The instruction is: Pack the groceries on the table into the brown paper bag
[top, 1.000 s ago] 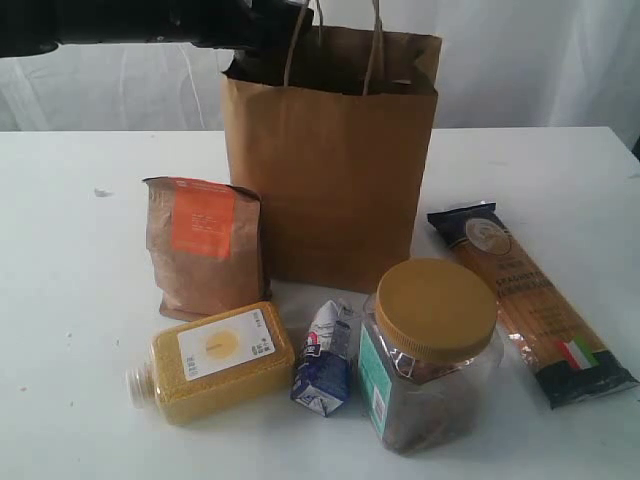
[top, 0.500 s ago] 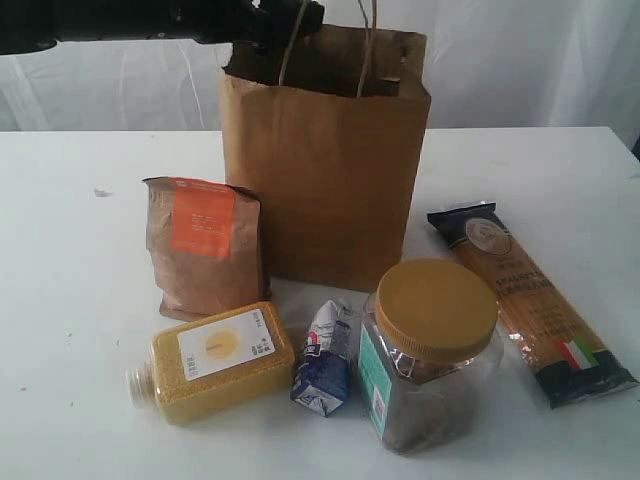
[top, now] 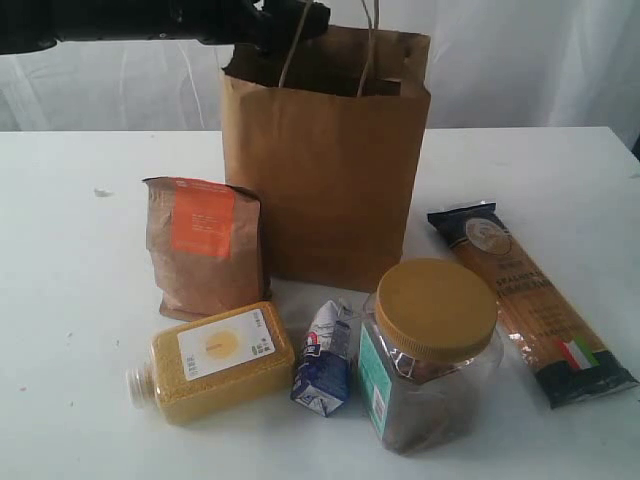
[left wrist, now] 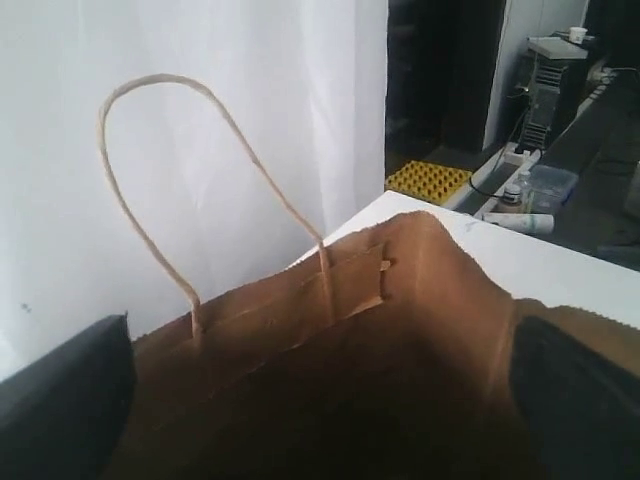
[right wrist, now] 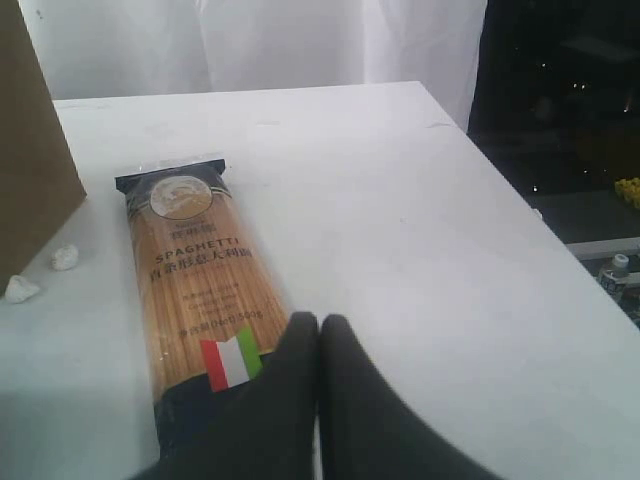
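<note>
Evidently, the left end effector (left wrist: 320, 400) has been opened wide over the brown paper bag (top: 325, 180), its rim slightly shifted; a drop is inferred; five groceries (top: 430, 340) are left on the tabletop (top: 70, 300).

White curtain (top: 520, 60), yellow pegged tray (left wrist: 428, 182) beyond.

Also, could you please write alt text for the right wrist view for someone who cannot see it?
The right gripper, black fingers shut on nothing, hovers by the flag end of a spaghetti packet lying flat on the white table. An edge of the brown paper bag stands near the packet's far end.
</note>
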Controlling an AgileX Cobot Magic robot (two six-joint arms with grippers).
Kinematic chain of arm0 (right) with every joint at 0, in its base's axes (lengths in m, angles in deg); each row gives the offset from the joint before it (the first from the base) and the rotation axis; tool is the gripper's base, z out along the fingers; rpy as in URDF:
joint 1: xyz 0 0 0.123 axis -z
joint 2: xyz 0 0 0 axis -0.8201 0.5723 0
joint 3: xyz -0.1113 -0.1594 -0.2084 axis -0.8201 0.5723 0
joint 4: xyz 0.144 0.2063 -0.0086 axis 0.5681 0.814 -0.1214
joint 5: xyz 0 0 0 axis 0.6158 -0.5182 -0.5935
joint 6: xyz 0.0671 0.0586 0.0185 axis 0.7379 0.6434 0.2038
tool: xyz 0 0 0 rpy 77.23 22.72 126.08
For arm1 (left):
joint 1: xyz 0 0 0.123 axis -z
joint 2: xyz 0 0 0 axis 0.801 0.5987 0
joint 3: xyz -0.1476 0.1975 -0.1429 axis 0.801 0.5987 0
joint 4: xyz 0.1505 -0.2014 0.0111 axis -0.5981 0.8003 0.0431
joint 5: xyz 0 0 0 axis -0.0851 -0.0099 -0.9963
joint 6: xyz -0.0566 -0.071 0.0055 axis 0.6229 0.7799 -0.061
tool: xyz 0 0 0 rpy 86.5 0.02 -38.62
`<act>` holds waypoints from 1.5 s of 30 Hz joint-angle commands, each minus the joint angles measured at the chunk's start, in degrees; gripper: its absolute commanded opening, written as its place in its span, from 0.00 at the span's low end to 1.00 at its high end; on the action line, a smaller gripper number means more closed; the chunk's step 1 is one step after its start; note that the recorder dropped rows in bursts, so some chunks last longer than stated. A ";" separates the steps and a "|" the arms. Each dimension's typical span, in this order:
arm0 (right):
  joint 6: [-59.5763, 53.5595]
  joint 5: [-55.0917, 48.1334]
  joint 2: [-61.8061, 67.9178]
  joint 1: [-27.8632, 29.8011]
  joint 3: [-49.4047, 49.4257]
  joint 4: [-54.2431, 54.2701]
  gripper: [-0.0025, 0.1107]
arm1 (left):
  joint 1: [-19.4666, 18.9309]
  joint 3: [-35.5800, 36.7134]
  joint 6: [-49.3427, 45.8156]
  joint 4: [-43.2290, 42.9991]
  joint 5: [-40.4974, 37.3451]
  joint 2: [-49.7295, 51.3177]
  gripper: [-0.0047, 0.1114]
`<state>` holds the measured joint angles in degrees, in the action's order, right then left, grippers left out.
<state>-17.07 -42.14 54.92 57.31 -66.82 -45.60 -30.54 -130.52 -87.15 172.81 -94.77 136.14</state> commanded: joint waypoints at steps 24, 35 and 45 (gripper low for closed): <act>-0.10 0.50 -0.14 0.10 0.07 -0.03 0.02 | 0.32 -3.99 -4.78 -10.87 13.76 -15.30 0.95; -0.10 0.50 -0.14 0.10 0.07 -0.03 0.02 | 0.32 4.30 -6.54 -25.60 25.17 -24.81 0.94; -0.10 0.50 -0.14 0.10 0.07 -0.03 0.02 | -2.99 25.07 -30.81 -4.70 59.57 -24.14 0.94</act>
<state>-17.07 -42.14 54.92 57.31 -66.82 -45.60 -31.01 -109.88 -108.78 158.48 -43.23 111.37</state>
